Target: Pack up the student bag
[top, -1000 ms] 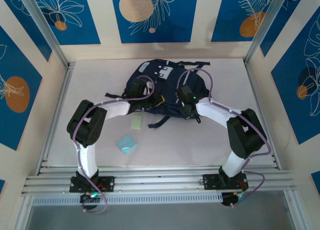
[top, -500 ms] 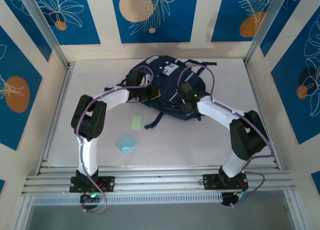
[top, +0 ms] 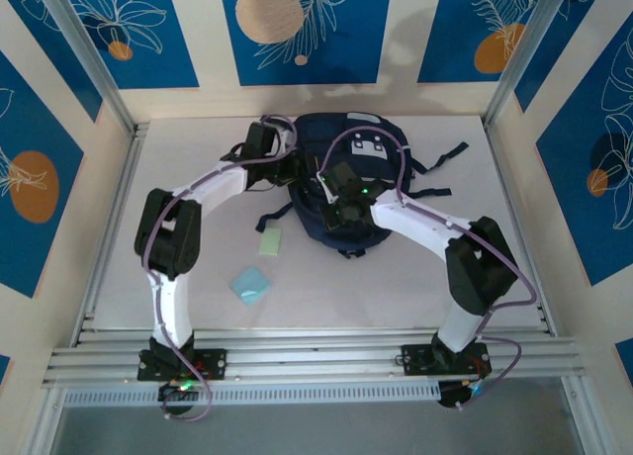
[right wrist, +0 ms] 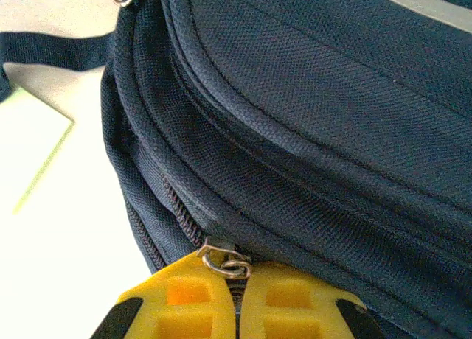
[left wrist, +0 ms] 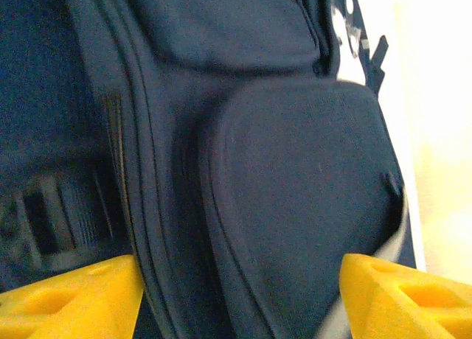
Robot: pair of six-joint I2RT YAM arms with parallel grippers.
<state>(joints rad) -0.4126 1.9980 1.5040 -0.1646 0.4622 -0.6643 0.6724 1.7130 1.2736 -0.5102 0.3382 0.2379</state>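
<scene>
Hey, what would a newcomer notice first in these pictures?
The big navy backpack sits at the far middle of the table. The right gripper is pinched shut on its zipper pull, while the left gripper stands open against the padded side. A pale green card and a light blue sheet lie on the near side of the bag.

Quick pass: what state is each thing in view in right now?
student bag: lying on the table, patch side up.
left hand: open, fingers either side of the bag's padded panel.
right hand: shut on the zipper pull.
pale green card: flat on the table, loose.
light blue square: flat, loose.
</scene>
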